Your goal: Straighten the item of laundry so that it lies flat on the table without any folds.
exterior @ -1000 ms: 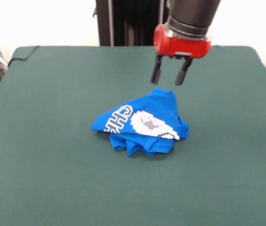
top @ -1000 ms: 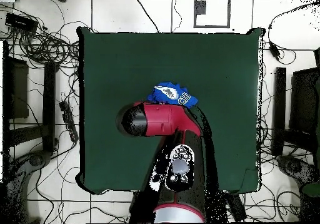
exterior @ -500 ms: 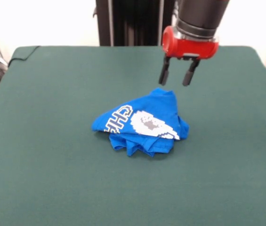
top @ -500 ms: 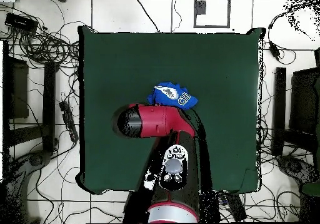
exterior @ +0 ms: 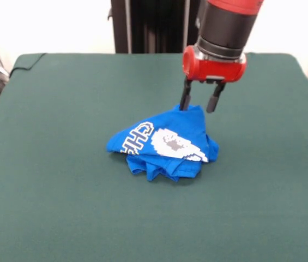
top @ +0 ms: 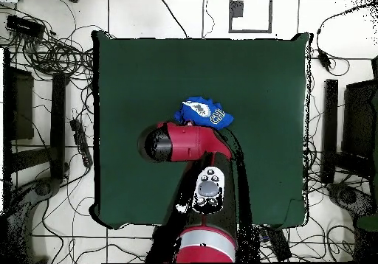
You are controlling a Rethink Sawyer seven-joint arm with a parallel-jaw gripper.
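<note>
T-shirt (exterior: 164,142), bright blue, lies crumpled in a heap near the middle of the table (exterior: 61,207), slightly toward 3 o'clock in the front view. White-and-grey pixel graphic and white outlined letters face up on a folded flap; more folds bunch beneath at the heap's 6 o'clock edge.

Table: dark green felt-like cloth, rounded corners, a loose flap of cover at the 10 o'clock corner in the front view. Overhead view shows the shirt (top: 204,112) just above the table's centre, table (top: 125,77) on a white tiled floor (top: 184,14). Cables (top: 52,51) tangle on the floor at the 9 to 10 o'clock side; dark equipment stands at 9 and 3 o'clock.

Arm (top: 188,143), red and black, covers the table from 6 o'clock up to the shirt in the overhead view.

Gripper (exterior: 199,103) hangs at the heap's 12 o'clock edge. Jaws spread apart, holding nothing. One finger (exterior: 185,98) reaches the shirt's top edge; whether it touches the cloth I cannot tell. The other hangs over green felt just beside the heap.
</note>
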